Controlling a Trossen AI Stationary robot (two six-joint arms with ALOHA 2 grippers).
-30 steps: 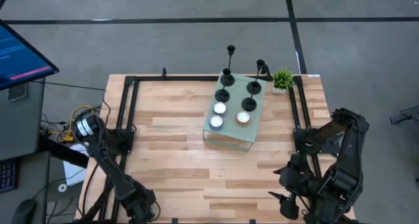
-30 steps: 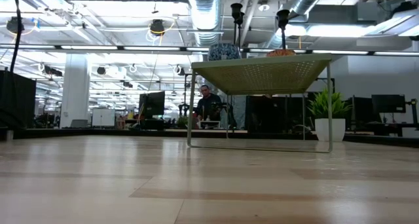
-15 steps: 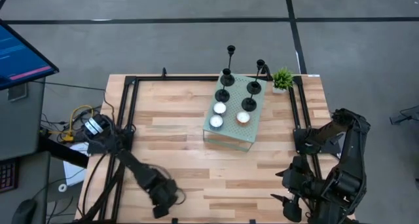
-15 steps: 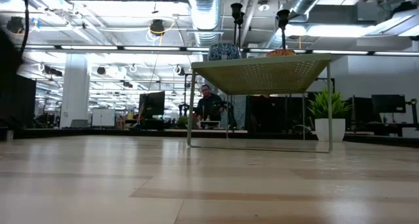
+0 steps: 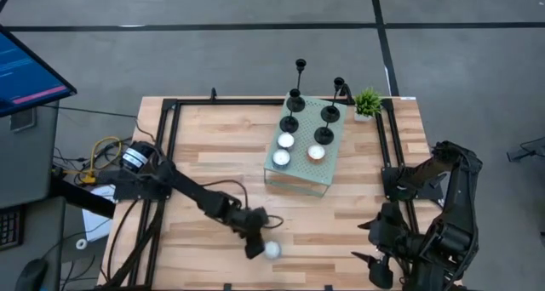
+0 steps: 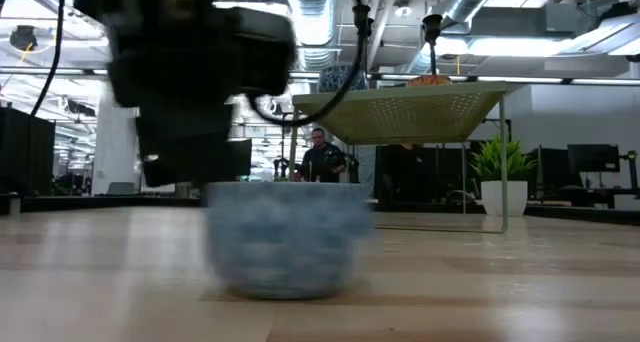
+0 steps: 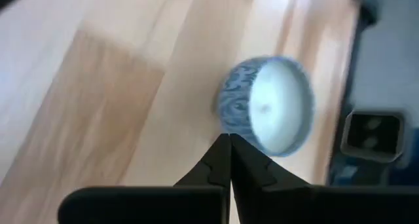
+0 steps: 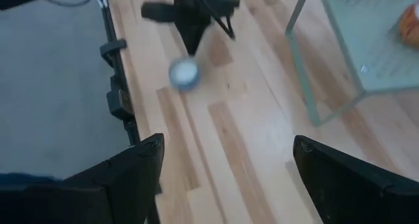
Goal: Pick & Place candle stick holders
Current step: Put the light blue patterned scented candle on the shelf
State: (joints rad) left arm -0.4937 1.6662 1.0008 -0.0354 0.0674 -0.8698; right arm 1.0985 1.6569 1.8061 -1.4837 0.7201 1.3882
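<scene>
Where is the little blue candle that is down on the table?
In the high view, the blue candle lies on the wooden table near its front edge, beside the left gripper, well in front of the green stand.

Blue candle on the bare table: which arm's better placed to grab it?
Left, probably. The left gripper, shut, sits right beside the blue candle; the right gripper waits open at the table's near right corner, well off.

Two arms, one reaching and one waiting

The left arm stretches low across the front of the surface, and the left gripper has its fingers pressed tight together with nothing between them. The right arm sits folded at the right front corner, and the right gripper has its fingers spread wide apart.
</scene>
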